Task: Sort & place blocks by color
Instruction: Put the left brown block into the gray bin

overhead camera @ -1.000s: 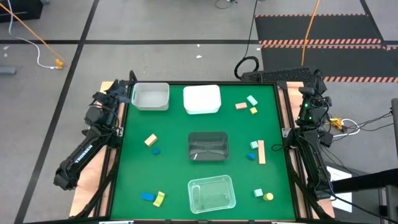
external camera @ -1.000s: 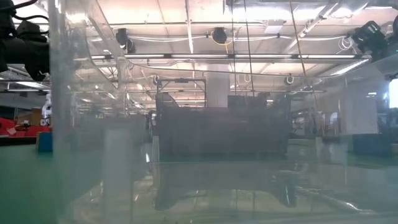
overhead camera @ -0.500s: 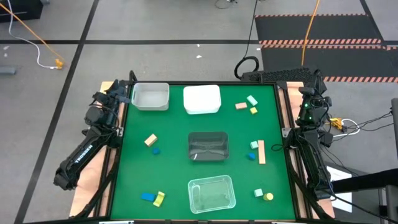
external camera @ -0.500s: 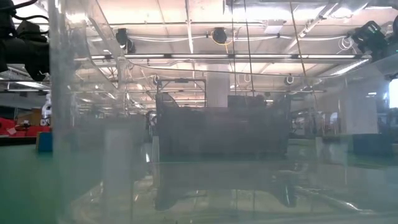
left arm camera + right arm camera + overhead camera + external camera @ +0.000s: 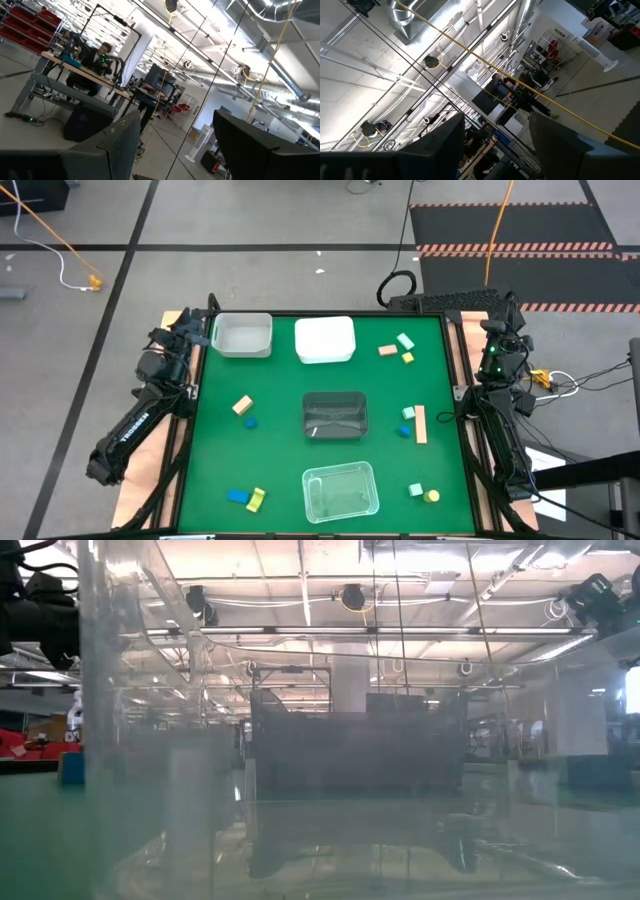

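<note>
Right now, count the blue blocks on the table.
3: one left of the dark tray, one at the near left, one beside the tan bar. None seems hidden.

Grey concrete floor with dark seams surrounds the table, black striped mats lie beyond, and pipes cross the bright ceiling.

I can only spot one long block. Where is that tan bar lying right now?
In the high view the tan bar lies on the green table's right side, right of the dark tray, with a mint block and a blue block beside it.
</note>
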Robot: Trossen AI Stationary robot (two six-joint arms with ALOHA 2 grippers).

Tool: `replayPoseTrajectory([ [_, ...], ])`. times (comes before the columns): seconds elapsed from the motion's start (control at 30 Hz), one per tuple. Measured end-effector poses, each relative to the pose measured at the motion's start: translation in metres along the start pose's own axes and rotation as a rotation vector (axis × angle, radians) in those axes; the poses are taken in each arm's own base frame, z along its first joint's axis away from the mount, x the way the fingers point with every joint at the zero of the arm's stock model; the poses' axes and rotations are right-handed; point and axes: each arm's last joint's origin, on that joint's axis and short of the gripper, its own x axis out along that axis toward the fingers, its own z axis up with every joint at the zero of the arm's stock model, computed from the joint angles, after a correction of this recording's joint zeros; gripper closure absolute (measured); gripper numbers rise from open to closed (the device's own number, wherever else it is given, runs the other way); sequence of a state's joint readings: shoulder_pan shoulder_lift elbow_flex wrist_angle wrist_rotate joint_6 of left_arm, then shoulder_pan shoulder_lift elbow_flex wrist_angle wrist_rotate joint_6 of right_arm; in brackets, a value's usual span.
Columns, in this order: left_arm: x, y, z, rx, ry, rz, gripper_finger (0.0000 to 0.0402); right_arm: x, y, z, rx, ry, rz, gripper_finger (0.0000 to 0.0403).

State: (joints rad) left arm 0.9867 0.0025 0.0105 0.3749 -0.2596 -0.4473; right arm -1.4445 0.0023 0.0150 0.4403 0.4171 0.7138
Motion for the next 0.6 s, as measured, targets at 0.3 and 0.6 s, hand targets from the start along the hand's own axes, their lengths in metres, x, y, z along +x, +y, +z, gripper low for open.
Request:
replayPoseTrajectory([
  [0.3,0.0,-0.001,0.002,-0.207,-0.027,-0.004,0.0151,0.0,0.0,0.0,0.0,0.0,0.0,0.019],
  [0.6,-0.001,-0.005,0.013,-0.321,-0.138,-0.056,0.0151,0.0,0.0,0.0,0.0,0.0,0.0,0.019],
])
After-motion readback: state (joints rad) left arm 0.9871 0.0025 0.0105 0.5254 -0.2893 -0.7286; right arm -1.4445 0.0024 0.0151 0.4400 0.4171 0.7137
